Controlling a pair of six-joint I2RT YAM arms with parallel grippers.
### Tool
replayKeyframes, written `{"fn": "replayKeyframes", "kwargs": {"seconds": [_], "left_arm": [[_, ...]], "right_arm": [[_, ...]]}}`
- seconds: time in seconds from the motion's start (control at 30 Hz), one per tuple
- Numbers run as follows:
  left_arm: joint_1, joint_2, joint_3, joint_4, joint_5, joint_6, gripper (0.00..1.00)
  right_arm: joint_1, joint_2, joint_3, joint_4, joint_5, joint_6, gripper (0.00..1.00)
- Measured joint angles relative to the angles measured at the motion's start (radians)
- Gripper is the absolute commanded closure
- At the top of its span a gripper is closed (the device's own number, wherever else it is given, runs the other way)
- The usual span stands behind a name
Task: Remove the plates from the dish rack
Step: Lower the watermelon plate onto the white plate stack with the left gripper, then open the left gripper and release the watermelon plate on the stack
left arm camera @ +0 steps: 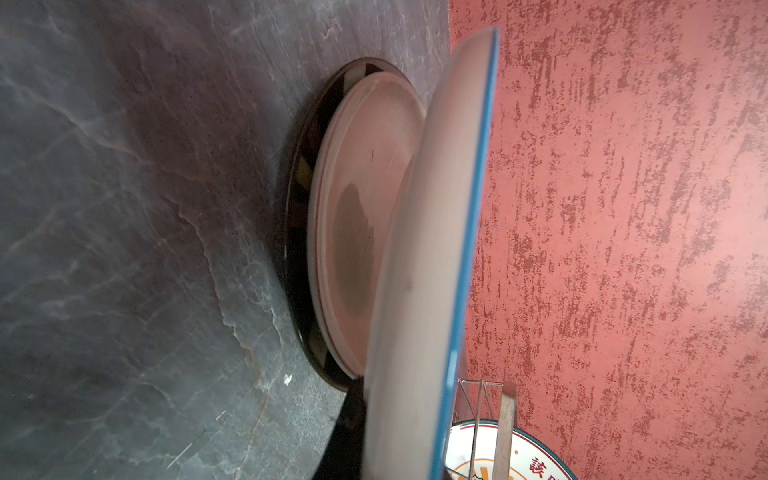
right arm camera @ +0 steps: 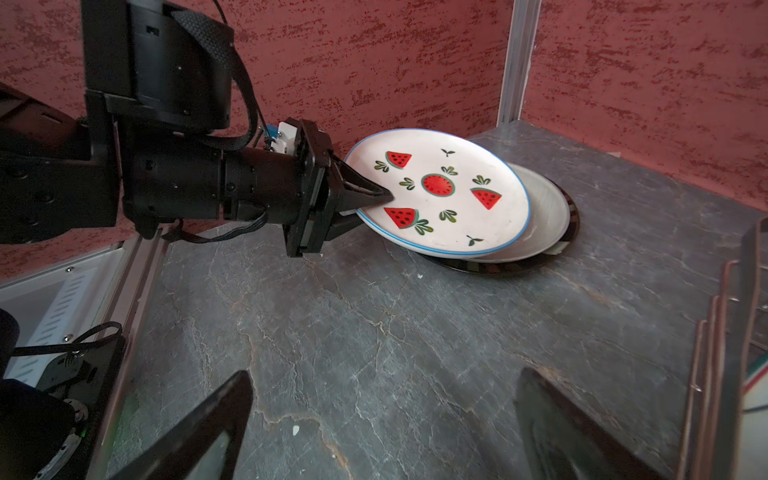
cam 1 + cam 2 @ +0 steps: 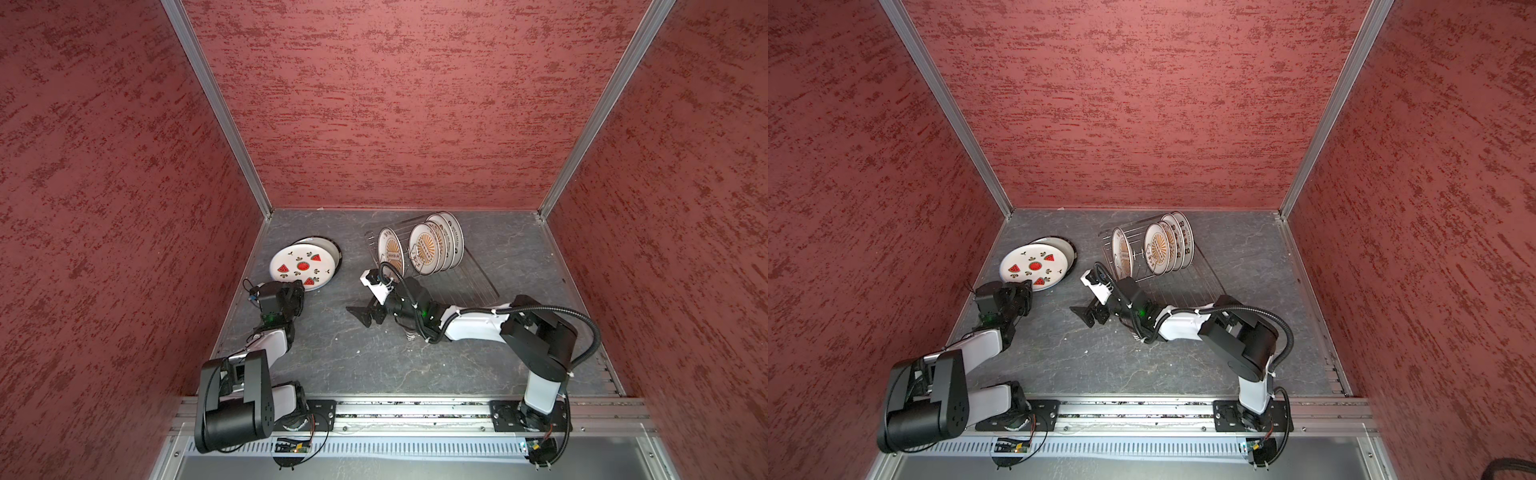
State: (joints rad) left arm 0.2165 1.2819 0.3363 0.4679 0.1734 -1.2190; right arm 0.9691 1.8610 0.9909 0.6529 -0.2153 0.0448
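Grey slate desk [image 3: 374, 365]: left tool [image 2: 374, 203] clamped on the rim of the watermelon plate [image 2: 440, 195], stacked plates [image 2: 544, 216] beneath. Right tool [image 3: 362, 316] gapes empty, dish rack [image 3: 469, 278] just beside it.

My left pincer [image 2: 372, 205] grips the near rim of the watermelon plate [image 2: 436, 191]. It is white with a blue edge and tilts over a plain off-white plate [image 2: 544, 216], which lies on a dark-rimmed plate [image 2: 498, 270] at the far left. To their right, the wire dish rack [image 3: 465, 282] holds a bunch of sunburst plates [image 3: 424, 249] upright on edge. A lone sunburst plate [image 3: 390, 251] stands apart at the rack's left end.
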Motion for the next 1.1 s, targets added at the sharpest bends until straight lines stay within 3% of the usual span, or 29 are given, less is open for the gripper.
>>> {"fn": "replayKeyframes", "kwargs": {"seconds": [0.47, 1.1], "left_arm": [[-0.014, 0.102, 0.057, -0.013, -0.037, -0.011, 1.00], [-0.014, 0.186, 0.211, -0.161, -0.017, -0.011, 0.80]], "right_arm": [[0.001, 0.006, 0.005, -0.016, -0.011, 0.000, 0.01], [0.003, 0.006, 0.005, -0.032, -0.011, -0.001, 0.01]]}}
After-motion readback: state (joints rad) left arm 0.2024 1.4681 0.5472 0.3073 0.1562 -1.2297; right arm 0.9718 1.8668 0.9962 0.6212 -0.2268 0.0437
